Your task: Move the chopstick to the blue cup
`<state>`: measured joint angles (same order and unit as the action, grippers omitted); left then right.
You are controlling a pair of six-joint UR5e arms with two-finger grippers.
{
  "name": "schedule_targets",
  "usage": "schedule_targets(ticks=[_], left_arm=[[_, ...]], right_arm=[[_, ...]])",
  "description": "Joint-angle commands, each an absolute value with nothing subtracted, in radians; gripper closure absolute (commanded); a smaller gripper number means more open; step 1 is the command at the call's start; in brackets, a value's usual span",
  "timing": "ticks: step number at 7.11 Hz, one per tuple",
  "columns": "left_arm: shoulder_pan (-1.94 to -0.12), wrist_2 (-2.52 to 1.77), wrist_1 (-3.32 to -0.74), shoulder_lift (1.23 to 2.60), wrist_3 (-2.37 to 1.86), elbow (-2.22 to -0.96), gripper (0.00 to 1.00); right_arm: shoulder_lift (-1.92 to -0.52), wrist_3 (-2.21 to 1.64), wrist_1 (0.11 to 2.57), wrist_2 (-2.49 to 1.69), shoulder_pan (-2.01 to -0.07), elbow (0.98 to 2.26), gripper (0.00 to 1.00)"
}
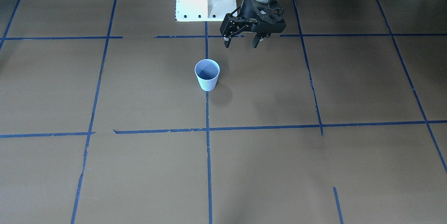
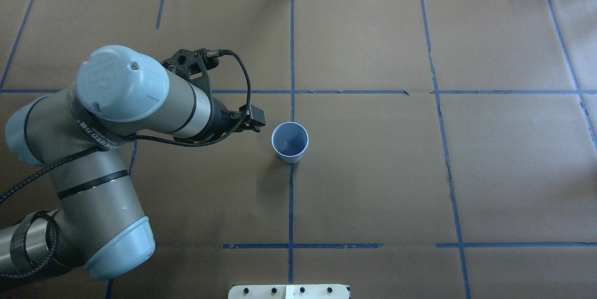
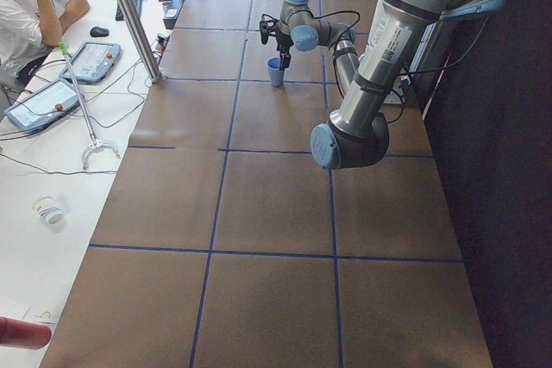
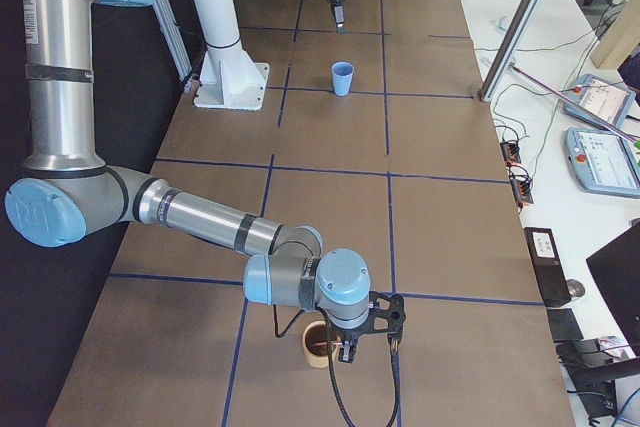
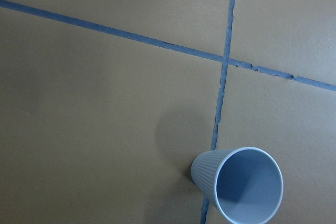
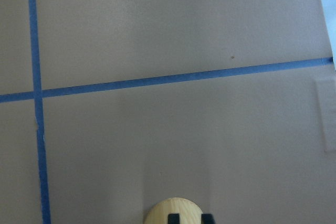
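Front view: the black two-finger left gripper [image 1: 241,43] hangs spread and empty, just beside the pale blue ribbed paper cup [image 1: 207,74], which lies toward robot's right.
Overhead: the blue cup sits on the centre blue tape line [image 2: 291,196].
Right-side view: the right gripper [image 4: 355,345] hangs over a round tan cup [image 4: 318,343], well apart from the blue cup.
Right wrist: fingertips [image 6: 173,218] parted at the tan rim.
Thin wooden chopstick: not visible in any view, so its long axis is unknown. Probably the right arm fetches it.
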<state>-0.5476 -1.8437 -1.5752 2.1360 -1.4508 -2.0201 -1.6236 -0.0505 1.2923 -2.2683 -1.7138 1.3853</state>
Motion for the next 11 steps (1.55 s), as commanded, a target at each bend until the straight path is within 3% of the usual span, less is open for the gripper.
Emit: schedule_targets(ticks=[1, 7, 11], left_arm=[[-0.548, -1.844, -1.575, 2.135, -1.451, -2.034, 0.00], [-0.548, -1.842, -1.575, 2.135, -1.445, -2.046, 0.00], [-0.548, -1.841, -1.575, 2.135, -1.448, -2.046, 0.00]], right_arm=[[-1.653, -0.051, 1.292, -2.270, -1.717, 1.391, 0.99], [-1.759, -0.046, 1.292, -2.269, -1.886, 1.737, 1.00], [-1.740, -0.224, 1.295, -2.324, -1.856, 1.925, 1.00]])
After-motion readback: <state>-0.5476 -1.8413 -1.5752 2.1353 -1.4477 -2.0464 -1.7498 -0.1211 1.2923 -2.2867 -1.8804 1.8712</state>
